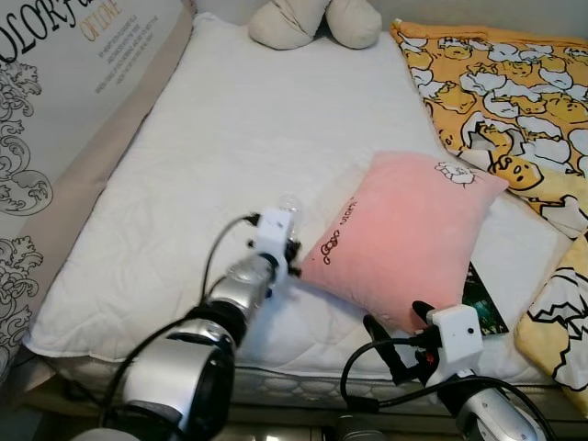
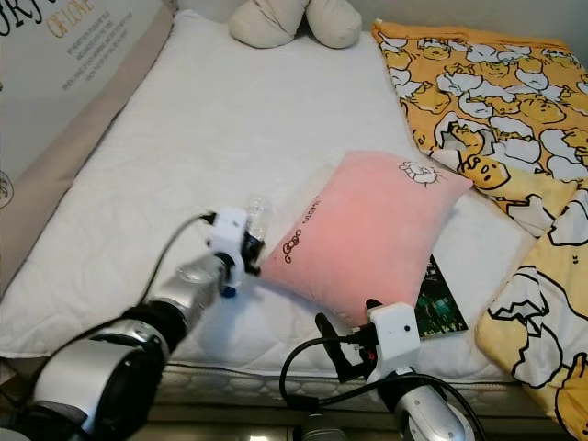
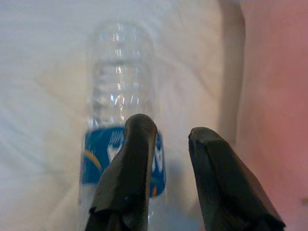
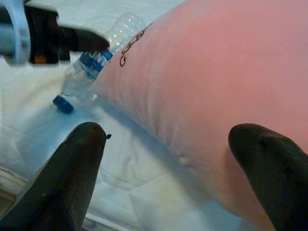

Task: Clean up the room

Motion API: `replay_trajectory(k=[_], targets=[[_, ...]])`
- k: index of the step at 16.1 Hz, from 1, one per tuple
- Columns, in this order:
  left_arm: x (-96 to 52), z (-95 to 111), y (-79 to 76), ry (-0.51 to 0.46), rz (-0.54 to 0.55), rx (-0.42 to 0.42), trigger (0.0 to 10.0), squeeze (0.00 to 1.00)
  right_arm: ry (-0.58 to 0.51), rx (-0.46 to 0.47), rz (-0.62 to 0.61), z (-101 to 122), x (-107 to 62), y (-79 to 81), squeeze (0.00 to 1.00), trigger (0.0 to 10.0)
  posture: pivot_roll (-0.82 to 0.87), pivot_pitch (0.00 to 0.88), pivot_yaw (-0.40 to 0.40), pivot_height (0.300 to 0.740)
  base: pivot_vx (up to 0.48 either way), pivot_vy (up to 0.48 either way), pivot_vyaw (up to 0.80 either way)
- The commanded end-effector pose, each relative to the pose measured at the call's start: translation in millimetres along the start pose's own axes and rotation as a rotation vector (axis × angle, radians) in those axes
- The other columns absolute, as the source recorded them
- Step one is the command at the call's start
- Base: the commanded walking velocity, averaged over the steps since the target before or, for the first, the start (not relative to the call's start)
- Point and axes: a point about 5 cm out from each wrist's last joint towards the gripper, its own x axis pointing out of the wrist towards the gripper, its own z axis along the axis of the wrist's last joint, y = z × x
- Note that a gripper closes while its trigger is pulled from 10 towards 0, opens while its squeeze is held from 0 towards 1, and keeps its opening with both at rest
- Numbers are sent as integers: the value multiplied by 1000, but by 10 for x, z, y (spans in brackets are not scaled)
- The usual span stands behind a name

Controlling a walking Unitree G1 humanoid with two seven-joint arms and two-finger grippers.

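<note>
Hovering my left gripper over the clear plastic bottle, fingers parted, one finger over its blue label, not clamped. Bottle lies on the white mattress just beside the pink pillow. Right gripper spread wide near the pillow's front edge, empty.

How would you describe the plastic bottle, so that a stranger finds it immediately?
On the white mattress, look at the pink pillow. The bottle lies beside it at the left gripper: clear plastic, blue label, blue cap.
</note>
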Motion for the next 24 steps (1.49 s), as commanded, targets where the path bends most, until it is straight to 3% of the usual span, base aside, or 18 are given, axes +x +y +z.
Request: replay_trajectory(k=[1, 4, 6, 7, 8, 14, 21, 24], targets=[[2, 202, 84, -75, -1, -37, 0, 0, -1, -10, -5, -4, 33, -15, 0, 10000, -315, 41, 9, 740, 0, 0, 0], [-9, 229, 119, -93, -13, -9, 0, 0, -5, -14, 0, 7, 66, -26, 0, 10000, -302, 33, 6, 740, 0, 0, 0], [-15, 204, 129, -87, 10, 82, 0, 0, -9, -15, 8, 11, 103, -28, 0, 10000, -292, 28, 0, 740, 0, 0, 0], [-16, 207, 135, -89, 19, 91, 3843, 278, -10, -15, 10, 12, 108, -27, 0, 10000, -292, 28, 0, 740, 0, 0, 0], [-16, 226, 157, -86, 35, 139, 10000, 1000, -14, -16, 17, 14, 111, -24, 0, 10000, -293, 27, 0, 740, 0, 0, 0], [8, 123, 103, 24, 43, 130, 10000, 1000, -26, -9, 23, 19, 95, 0, 0, 10000, -305, 32, 9, 740, 0, 0, 0], [41, 95, -58, 74, 2, 130, 10000, 1000, -23, -5, 22, -6, -3, 25, 0, 10000, -335, 42, 29, 740, 0, 0, 0], [43, 117, -40, 77, 17, 130, 10000, 1000, -19, 4, 27, -7, -90, 82, 0, 10000, -360, 69, 26, 740, 0, 0, 0]])
